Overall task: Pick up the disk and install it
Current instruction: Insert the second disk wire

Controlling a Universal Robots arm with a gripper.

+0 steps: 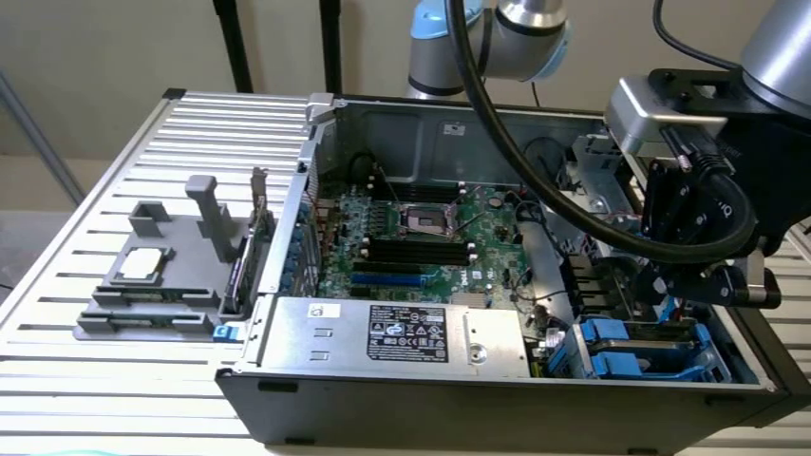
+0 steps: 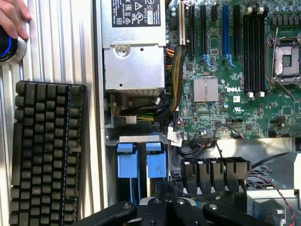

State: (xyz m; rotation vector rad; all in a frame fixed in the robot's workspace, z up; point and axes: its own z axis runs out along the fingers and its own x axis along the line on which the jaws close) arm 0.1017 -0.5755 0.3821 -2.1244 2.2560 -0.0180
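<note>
The disk point(image 1: 633, 350) sits in the drive bay at the front corner of the open computer case, on the exterior view's right. Its bright blue carrier rails point(image 2: 156, 162) face up, with a second blue carrier point(image 2: 127, 160) alongside. My gripper point(image 1: 678, 306) hangs straight over this bay on a black wrist. In the wrist view the gripper point(image 2: 162, 186) is shut, its dark fingers closed at the end of the blue carrier. The silver body of the disk is hidden down in the bay.
The silver power supply point(image 1: 380, 332) lies beside the bay and the motherboard point(image 1: 419, 237) behind it, with cable bundles point(image 2: 171, 80) between. A grey fixture point(image 1: 152, 275) stands on the slatted table. A black keyboard point(image 2: 44, 150) and a hand point(image 2: 11, 19) on a blue-ringed button lie outside the case.
</note>
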